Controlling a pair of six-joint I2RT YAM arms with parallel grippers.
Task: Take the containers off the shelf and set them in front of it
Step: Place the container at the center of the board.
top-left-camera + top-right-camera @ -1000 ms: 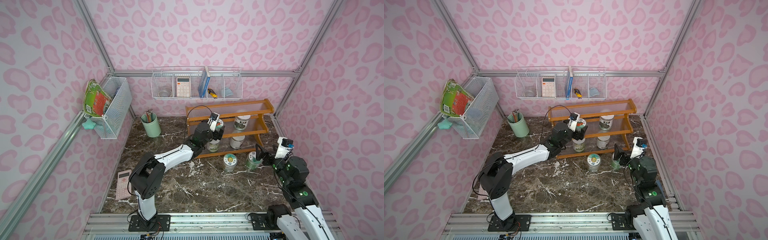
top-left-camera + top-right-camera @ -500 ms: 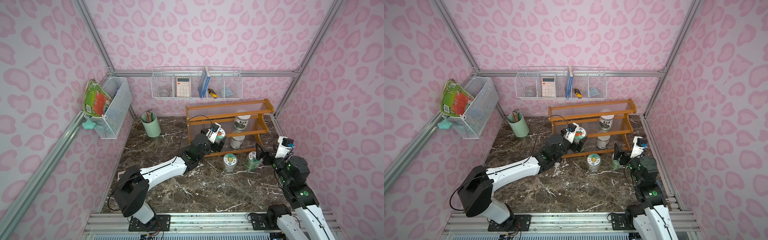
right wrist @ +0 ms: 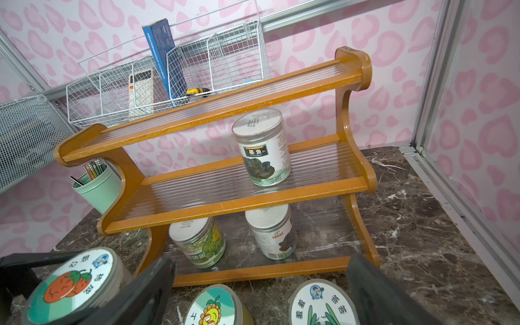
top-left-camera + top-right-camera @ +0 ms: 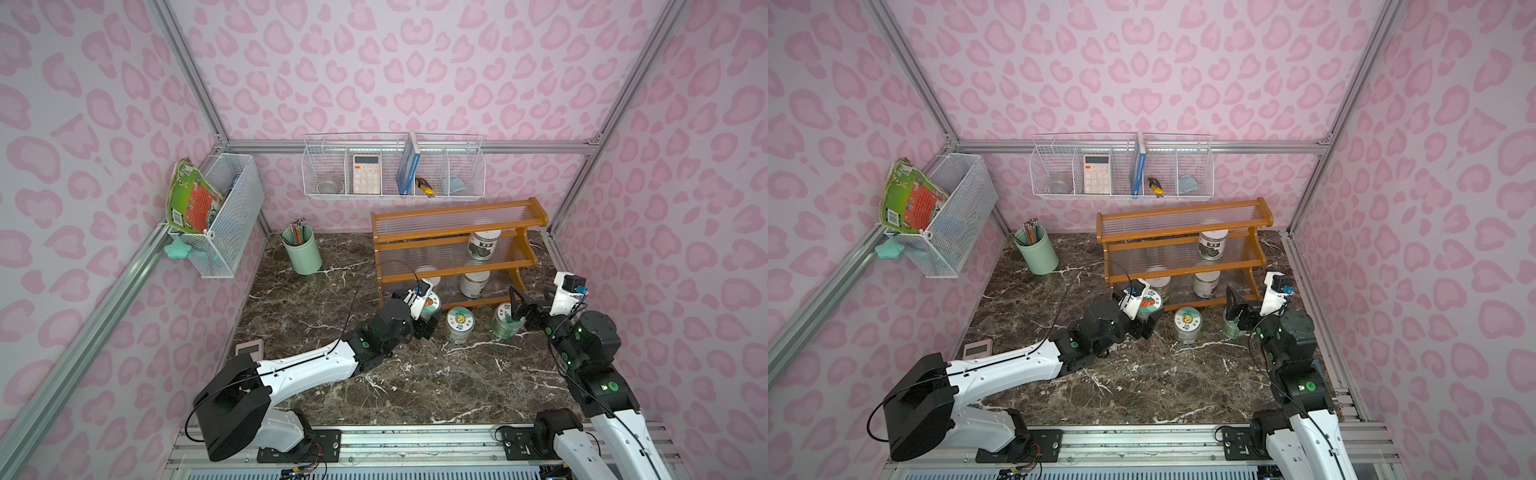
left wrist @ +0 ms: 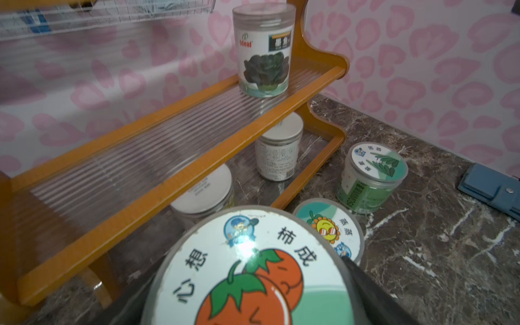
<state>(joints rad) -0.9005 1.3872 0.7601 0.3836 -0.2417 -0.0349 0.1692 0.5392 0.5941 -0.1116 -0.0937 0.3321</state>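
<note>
My left gripper (image 4: 424,321) is shut on a jar with a tomato-sticker lid (image 5: 247,270), in front of the shelf's left part; the jar is still above the table. The orange-brown shelf (image 4: 453,216) holds one white-lidded jar on its middle tier (image 4: 482,245) and two on its bottom tier (image 3: 197,242) (image 3: 271,230). A sunflower-lid jar (image 4: 458,322) and a green-leaf-lid jar (image 4: 505,320) stand on the table before the shelf. My right gripper (image 3: 260,292) hangs open high above the table, holding nothing.
A mint-green pencil cup (image 4: 302,253) stands left of the shelf. White wire baskets hang on the back wall (image 4: 392,166) and the left wall (image 4: 224,216). A pink calculator (image 4: 250,348) lies at the table's left edge, a blue case (image 5: 492,191) by the right wall.
My left arm has drawn the tomato-lid jar off the shelf's middle tier, down and forward over the table in front. The right arm has stayed still.
</note>
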